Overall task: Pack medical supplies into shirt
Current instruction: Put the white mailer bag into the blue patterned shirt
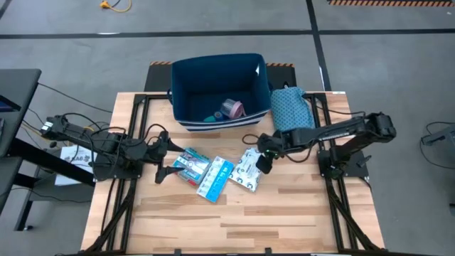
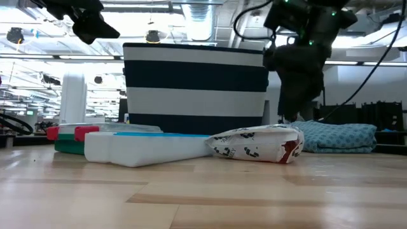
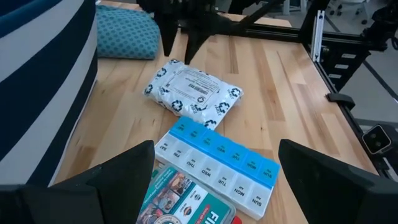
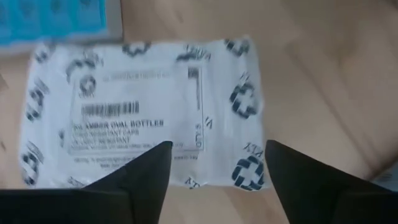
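Note:
A white printed pouch [image 1: 247, 171] [image 4: 143, 112] lies flat on the table beside a blue pill box [image 1: 215, 178] [image 3: 217, 163] and a flat printed box [image 1: 189, 165] [image 3: 180, 199]. A pink disc [image 1: 232, 109] and a teal roll [image 1: 213, 118] sit inside the striped blue bin [image 1: 213, 122]. The folded teal shirt [image 1: 291, 107] [image 2: 340, 137] lies right of the bin. My right gripper [image 1: 263, 162] [image 4: 214, 165] is open, low over the pouch's right edge. My left gripper [image 1: 165, 156] [image 3: 214, 174] is open, raised just left of the printed box.
The bin [image 2: 194, 83] stands at the table's far middle, behind the boxes and the pouch. Bare wood [image 1: 234, 220] stretches across the near half of the table. Black frame rails [image 1: 334, 199] run along both sides of the table.

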